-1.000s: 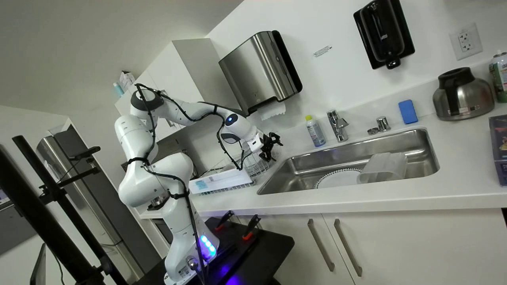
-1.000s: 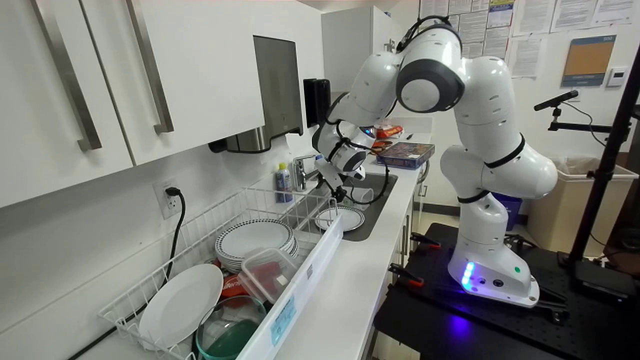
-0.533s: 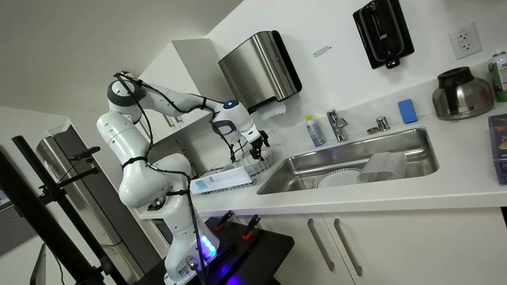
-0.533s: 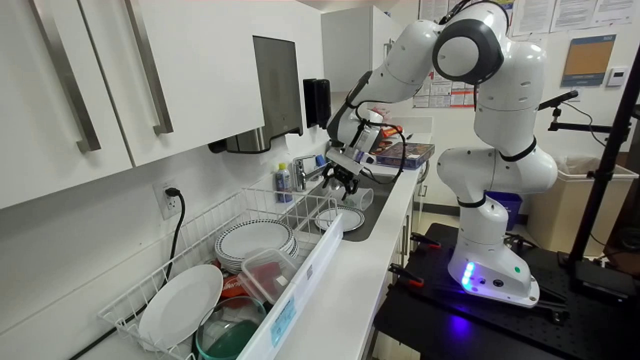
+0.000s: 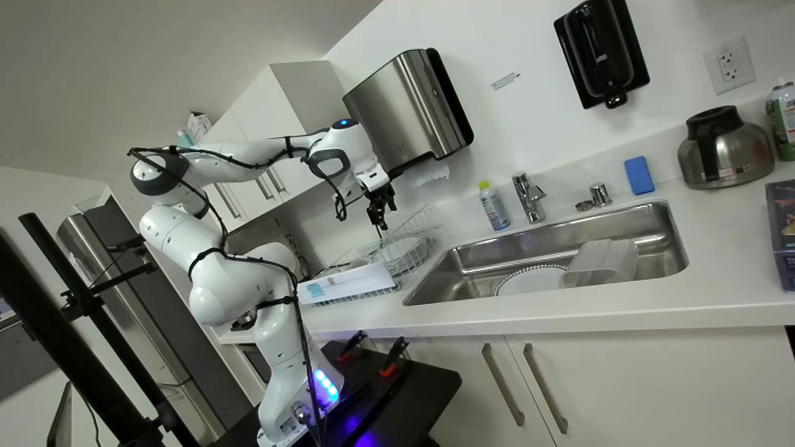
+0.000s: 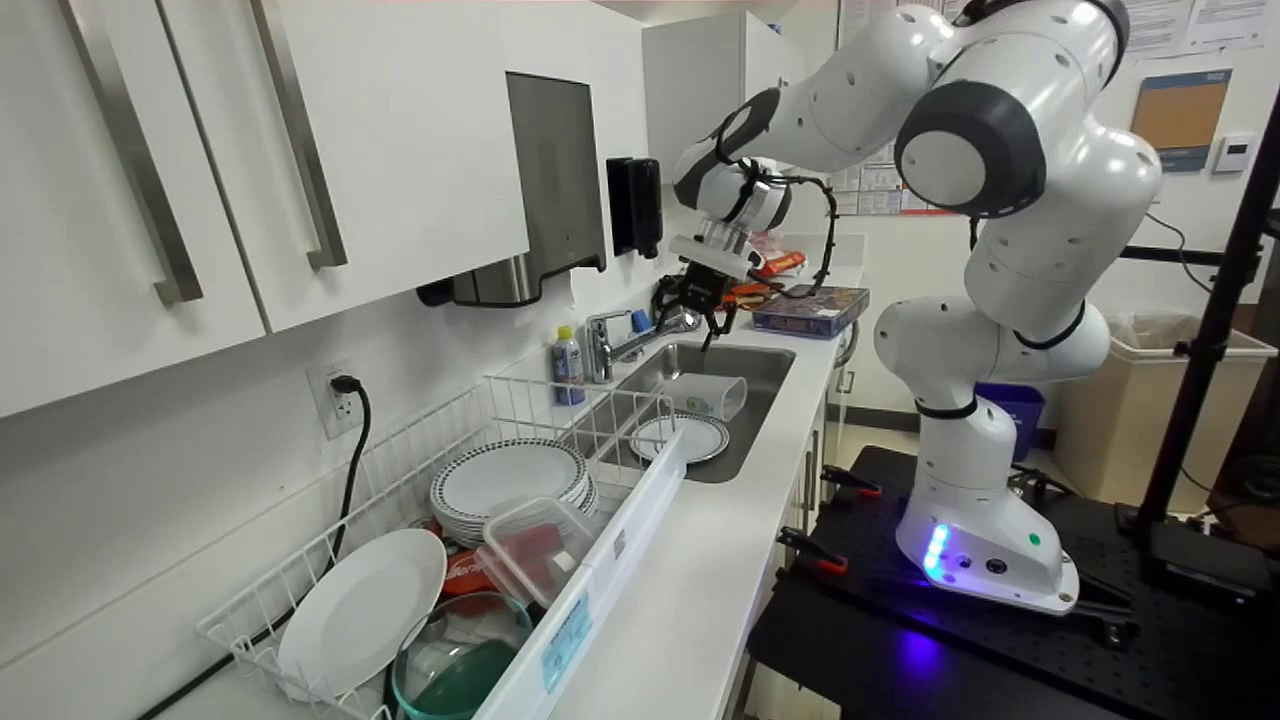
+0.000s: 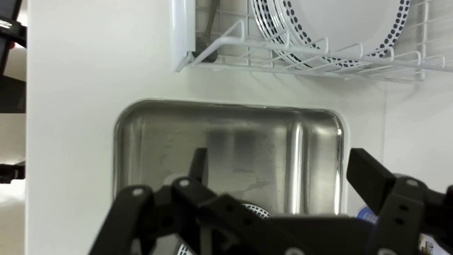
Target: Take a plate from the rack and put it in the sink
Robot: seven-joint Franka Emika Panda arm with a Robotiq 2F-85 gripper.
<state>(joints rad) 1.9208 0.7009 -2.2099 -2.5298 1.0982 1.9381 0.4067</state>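
Note:
A round white plate with a dark-dotted rim lies flat in the steel sink (image 5: 478,251). The plate shows in both exterior views (image 5: 531,280) (image 6: 690,437); in the wrist view its rim (image 7: 256,209) is mostly hidden behind my gripper. A stack of matching plates (image 6: 512,480) stands in the white wire rack (image 6: 625,545) beside the sink, and also shows in the wrist view (image 7: 347,21). My gripper (image 7: 277,156) is open with nothing between its fingers. It hangs well above the counter, pointing down, and shows in both exterior views (image 5: 380,218) (image 6: 690,322).
A clear plastic container (image 5: 599,264) lies in the sink behind the plate. A faucet (image 5: 529,197) and a spray bottle (image 5: 494,208) stand at the wall side. A steel towel dispenser (image 5: 407,112) hangs near the arm. An oval plate (image 6: 365,605) and glass bowl (image 6: 465,655) sit in the rack.
My gripper has risen and drawn back from the rack and sink area, with the arm folding back toward its base. The plates, rack contents and container have not moved.

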